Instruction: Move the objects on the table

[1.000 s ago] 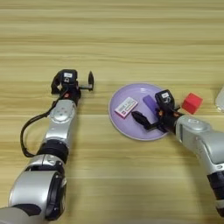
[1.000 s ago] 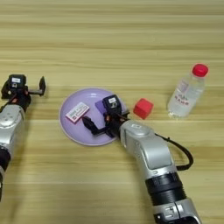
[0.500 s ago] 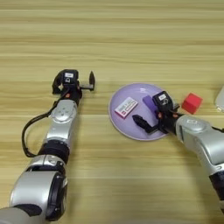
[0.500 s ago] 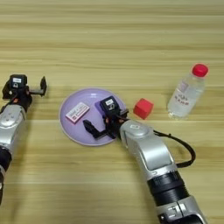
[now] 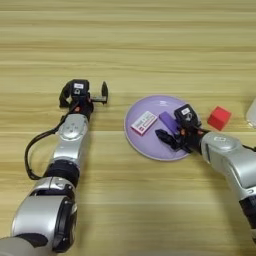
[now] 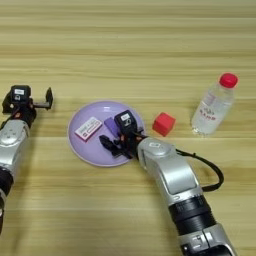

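- The right gripper lay low over the right half of the round lilac plate. Its black fingers pointed toward 9 o'clock and stood apart around the lower end of the purple block; whether they actually gripped the block could not be told.
- The purple block lay on the plate, just at 3 o'clock of a small white card with a red edge, which also lay on the plate.
- The red cube sat on the table just off the plate's rim at 3 o'clock, near the right forearm.
- The clear water bottle with its red cap stood upright at 3 o'clock of the cube, a little apart from it.
- The left gripper was held just above the table at 9 o'clock of the plate, well clear of it, fingers spread wide and holding nothing.
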Controlling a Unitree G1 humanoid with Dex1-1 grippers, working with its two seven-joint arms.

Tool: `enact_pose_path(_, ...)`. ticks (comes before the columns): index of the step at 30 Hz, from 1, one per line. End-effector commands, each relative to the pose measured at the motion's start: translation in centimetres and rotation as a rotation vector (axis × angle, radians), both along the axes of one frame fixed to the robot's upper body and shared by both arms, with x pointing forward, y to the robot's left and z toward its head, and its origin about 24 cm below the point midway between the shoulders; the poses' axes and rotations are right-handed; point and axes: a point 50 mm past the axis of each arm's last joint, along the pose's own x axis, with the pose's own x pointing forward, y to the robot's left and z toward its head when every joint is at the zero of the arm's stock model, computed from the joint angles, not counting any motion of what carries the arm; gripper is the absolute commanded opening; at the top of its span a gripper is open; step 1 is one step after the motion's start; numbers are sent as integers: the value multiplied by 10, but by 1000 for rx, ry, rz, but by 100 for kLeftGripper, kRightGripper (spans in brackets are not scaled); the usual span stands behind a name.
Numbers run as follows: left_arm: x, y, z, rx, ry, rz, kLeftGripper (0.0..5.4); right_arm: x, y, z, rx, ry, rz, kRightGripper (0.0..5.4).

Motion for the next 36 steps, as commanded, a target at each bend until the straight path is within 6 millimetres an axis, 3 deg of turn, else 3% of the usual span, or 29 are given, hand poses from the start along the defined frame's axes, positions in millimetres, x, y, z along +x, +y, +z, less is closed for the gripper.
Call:
enact_pose_path(1, 0, -1, -1, 1, 10, 1, 540, -14, -4, -27, -39, 143, -3, 292)
enact_pose_path(12, 0, -1, -1, 1, 10, 1, 540, -14, -4, -27, -32, 144, -5, 160)
enact_pose_path(17, 0, -1, 0, 1, 9, 1, 540, -13, -4, -25, -28, 128, -13, 142)
enact_pose_path(23, 0, -1, 0, 2, 8, 1, 540, -7, -11, 1, -4, 14, -48, 142)
enact_pose_path(29, 0, -1, 0, 2, 8, 1, 540, 2, -34, 34, 1, -132, -152, 142)
enact_pose_path(36, 0, 0, 0, 2, 8, 1, 540, 5, -61, 53, 5, -216, -263, 142)
